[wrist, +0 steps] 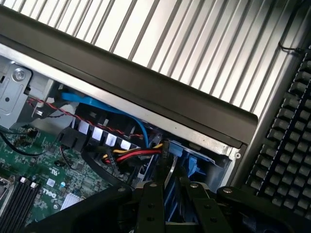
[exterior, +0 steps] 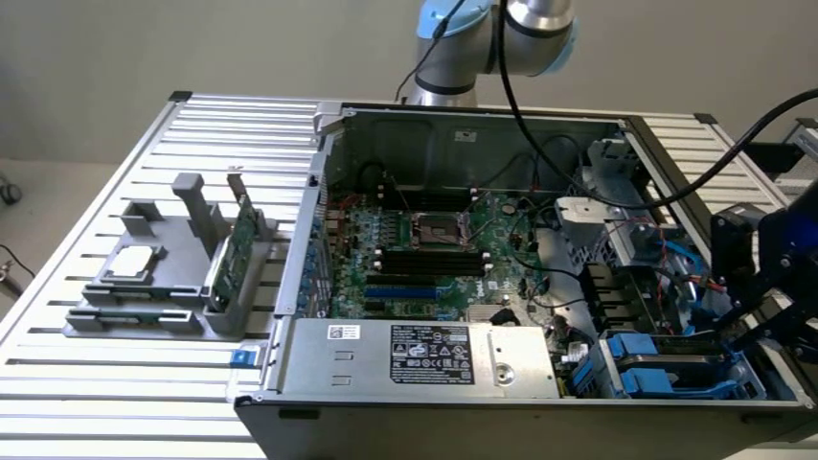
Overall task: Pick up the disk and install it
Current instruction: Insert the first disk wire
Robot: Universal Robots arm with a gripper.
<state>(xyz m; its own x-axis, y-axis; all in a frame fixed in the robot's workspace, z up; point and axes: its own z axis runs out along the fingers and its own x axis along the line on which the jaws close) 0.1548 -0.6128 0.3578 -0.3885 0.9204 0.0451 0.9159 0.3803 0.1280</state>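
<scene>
My gripper (exterior: pixel 738 331) reaches down into the drive bay corner of the open computer case (exterior: pixel 383 402), at the exterior view's right. In the wrist view its two black fingers (wrist: pixel 151 204) stand close together around a blue plastic carrier with a thin silver edge, the disk (wrist: pixel 171 213), held edge-on. The disk points into the bay, where more blue plastic (wrist: pixel 194 165) sits just under the case's rim. Blue carrier parts (exterior: pixel 665 376) fill the bay below the gripper in the exterior view. The disk's label is hidden.
Red, yellow and black cables (wrist: pixel 133 154) and a blue cable (wrist: pixel 104 109) run next to the bay. The motherboard (exterior: pixel 435 249) and power supply (exterior: pixel 422 353) fill the case. A grey fixture (exterior: pixel 153 287) with a square chip and a green card (exterior: pixel 230 259) stands on the slatted table.
</scene>
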